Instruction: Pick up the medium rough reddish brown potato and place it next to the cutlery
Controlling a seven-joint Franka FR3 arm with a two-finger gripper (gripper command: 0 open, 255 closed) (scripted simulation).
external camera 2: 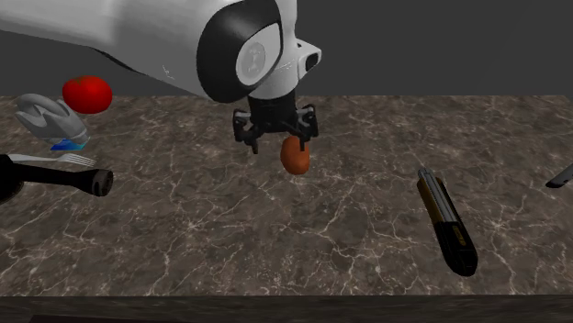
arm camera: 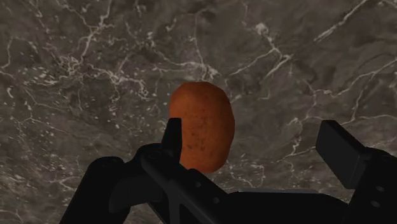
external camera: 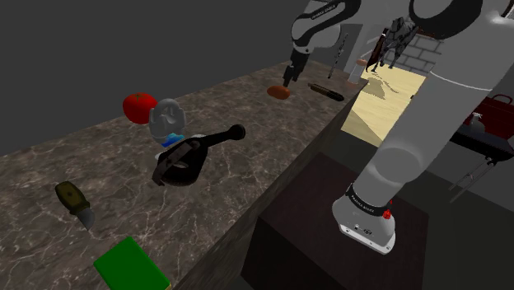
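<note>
The reddish brown potato (arm camera: 202, 127) lies on the dark marble counter (external camera 2: 275, 248). My black gripper (arm camera: 254, 135) hangs just above it, open. One finger (arm camera: 172, 137) stands right at the potato's side, while the other finger (arm camera: 338, 151) is well clear of it. From the second exterior view the potato (external camera 2: 295, 155) sits just below the gripper (external camera 2: 275, 134). In the shoulder view the gripper (external camera: 290, 79) is over the potato (external camera: 280, 92) at the counter's far end. A long black and yellow utensil (external camera 2: 446, 222) (external camera: 326, 91) lies close by.
A black pan (external camera: 185, 161) with a fork (external camera 2: 66, 160) beside it, a grey cup-like thing (external camera: 167, 115) and a red round fruit (external camera: 140, 107) stand mid-counter. A dark-handled utensil (external camera: 74, 203) and a green block (external camera: 132, 264) lie nearer. The stand (external camera: 346, 231) adjoins the counter edge.
</note>
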